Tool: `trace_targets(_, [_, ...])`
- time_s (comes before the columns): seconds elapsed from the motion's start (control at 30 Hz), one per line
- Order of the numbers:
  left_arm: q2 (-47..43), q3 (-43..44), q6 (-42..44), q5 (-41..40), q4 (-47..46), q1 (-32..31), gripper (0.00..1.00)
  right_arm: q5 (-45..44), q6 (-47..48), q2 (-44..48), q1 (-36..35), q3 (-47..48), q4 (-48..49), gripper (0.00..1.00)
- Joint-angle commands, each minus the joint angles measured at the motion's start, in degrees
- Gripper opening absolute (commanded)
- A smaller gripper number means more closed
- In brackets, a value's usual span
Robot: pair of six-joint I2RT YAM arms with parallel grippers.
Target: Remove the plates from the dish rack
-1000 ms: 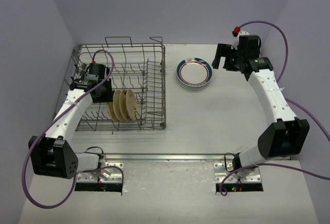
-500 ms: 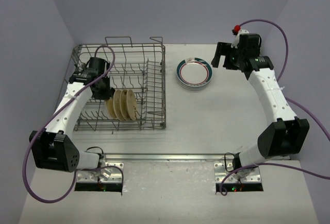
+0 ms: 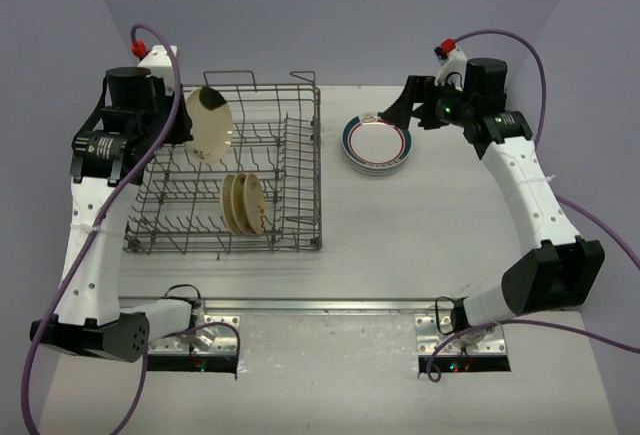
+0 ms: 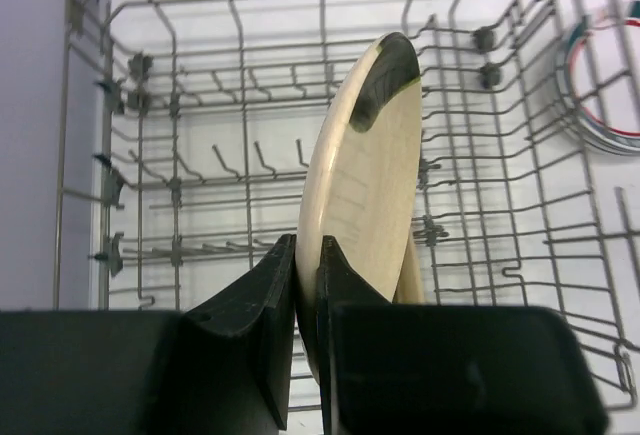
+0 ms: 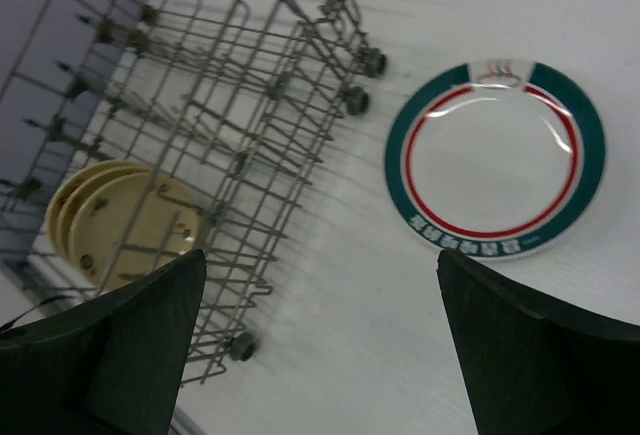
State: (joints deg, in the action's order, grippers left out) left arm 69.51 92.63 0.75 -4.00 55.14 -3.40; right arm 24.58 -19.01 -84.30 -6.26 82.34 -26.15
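My left gripper is raised above the back left of the grey wire dish rack and is shut on the rim of a tan plate, held on edge. Several tan plates still stand upright between the tines at the rack's front. A stack of white plates with green and red rim bands lies flat on the table right of the rack. My right gripper hovers open above that stack, holding nothing.
The rack has tall wire walls and loop handles at the back. Purple walls close in the table on the left, back and right. Purple cables trail from both arms.
My left gripper closed on a tan plate among the standing ones and lifted it up and back out of the rack. The right gripper shifted slightly left toward the rack, still open.
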Motion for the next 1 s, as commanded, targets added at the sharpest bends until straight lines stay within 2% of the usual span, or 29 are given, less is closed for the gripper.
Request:
trace_targets(0.0, [-5.1, 0.3, 6.0, 28.0, -3.8, 0.0, 0.00, 20.0, -2.9, 3.2, -6.3, 2.0, 8.7, 0.96])
trace_targets(0.1, [-7.4, -2.1, 4.0, 44.1, -7.0, -0.1, 0.00, 23.1, -3.5, 3.7, -10.9, 2.9, 10.2, 0.95])
trace_targets(0.2, [-5.6, -2.2, 3.4, 52.7, -6.6, -0.6, 0.00, 25.1, -4.9, 3.7, -12.7, 2.1, 11.1, 0.94])
trace_targets(0.33, [-1.7, -0.8, 2.1, 58.8, -6.1, -2.1, 0.00, 23.6, -0.4, 2.5, -17.1, 3.4, 9.0, 0.92])
trace_targets(0.5, [2.0, 1.8, 0.7, 60.0, -5.6, -4.5, 0.00, 20.9, 4.8, 0.6, -23.3, 5.4, 6.5, 0.84])
trace_targets(0.63, [3.0, 1.8, 0.5, 60.4, -5.6, -4.9, 0.00, 18.3, 6.2, -0.9, -25.2, 6.6, 5.7, 0.55])
trace_targets(0.73, [3.2, 1.7, 0.6, 60.2, -5.6, -4.9, 0.00, 14.7, 6.5, -1.5, -25.2, 6.9, 5.1, 0.09])
trace_targets(0.77, [3.2, 1.7, 0.5, 59.5, -5.6, -4.9, 0.03, 12.3, 6.4, -1.5, -25.1, 6.6, 5.0, 0.02])
trace_targets(0.8, [3.2, 1.8, 0.3, 57.6, -5.6, -4.9, 0.10, 10.6, 6.3, -1.3, -25.0, 6.2, 4.9, 0.00])
trace_targets(0.83, [3.2, 1.8, 0.1, 55.0, -5.6, -4.9, 0.27, 9.2, 6.1, -0.9, -24.6, 5.7, 4.9, 0.00])
trace_targets(0.87, [3.4, 1.8, -0.1, 52.5, -5.6, -4.9, 0.54, 7.5, 5.7, -0.4, -24.0, 4.9, 5.1, 0.00])
trace_targets(0.9, [3.4, 1.9, -0.2, 50.1, -5.5, -4.9, 0.76, 6.1, 4.8, -0.1, -23.2, 4.3, 5.4, 0.00])
trace_targets(0.93, [3.5, 2.0, -2.0, 47.7, -5.5, -4.9, 0.90, 5.4, 3.8, 0.3, -20.2, 3.8, 5.7, 0.00])
trace_targets(0.97, [3.6, 2.2, -2.8, 44.3, -5.7, -4.7, 0.95, 5.4, 0.8, 0.7, -16.2, 2.7, 6.4, 0.00])
